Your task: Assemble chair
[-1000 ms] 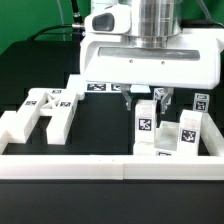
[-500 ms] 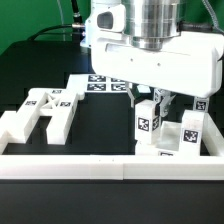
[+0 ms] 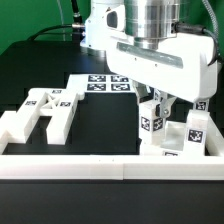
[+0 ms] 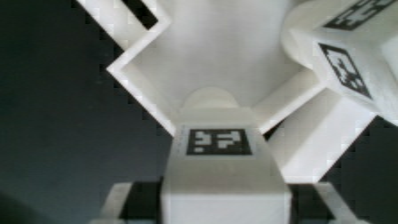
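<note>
Gripping the upright chair piece (image 3: pixel 150 126), your gripper (image 3: pixel 157 100) works at the exterior view's right.
You see its jaws set narrow, closed on the top of that tagged block, whose foot is hidden behind the front border rail (image 3: pixel 100 166). A second tagged piece (image 3: pixel 194 131) stands just beside it. An H-shaped piece (image 3: pixel 45 110) lies well apart toward the left, with the marker board (image 3: pixel 100 82) behind.

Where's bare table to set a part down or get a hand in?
Free: the black table between the H-shaped chair part and the upright part in the gripper, bounded by the marker board and front rail. Crowded: the exterior view's right, where the gripper, its part and a second part cluster.
</note>
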Motion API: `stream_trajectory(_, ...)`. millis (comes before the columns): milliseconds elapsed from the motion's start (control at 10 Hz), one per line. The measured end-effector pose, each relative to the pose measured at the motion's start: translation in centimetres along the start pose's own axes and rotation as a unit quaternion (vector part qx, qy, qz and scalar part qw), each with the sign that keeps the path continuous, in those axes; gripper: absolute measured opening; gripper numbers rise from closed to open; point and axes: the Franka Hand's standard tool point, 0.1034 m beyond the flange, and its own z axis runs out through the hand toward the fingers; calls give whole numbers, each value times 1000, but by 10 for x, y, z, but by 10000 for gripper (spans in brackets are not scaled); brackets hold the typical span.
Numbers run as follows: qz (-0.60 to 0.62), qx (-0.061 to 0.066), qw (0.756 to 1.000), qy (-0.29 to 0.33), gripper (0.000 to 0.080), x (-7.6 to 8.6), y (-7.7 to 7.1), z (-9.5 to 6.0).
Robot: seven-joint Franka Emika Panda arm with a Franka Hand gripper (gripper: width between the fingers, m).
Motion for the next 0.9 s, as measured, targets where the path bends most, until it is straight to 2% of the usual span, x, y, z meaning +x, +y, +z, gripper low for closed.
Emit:
stream_trajectory(100, -6, 0, 1000, 0, 291, 0, 0, 0)
stream_trajectory(200, -26, 0, 1000, 0, 449, 0, 0, 0)
stream_trajectory(300, -43, 0, 999, 0, 574, 0, 0, 0)
stream_trajectory(400, -89, 4, 996, 5, 574, 1, -1, 1)
stream_trajectory(500, -143, 9, 990, 13, 634, 2, 0, 3)
stream_trajectory(900, -296, 6, 955, 14, 648, 4, 2, 3)
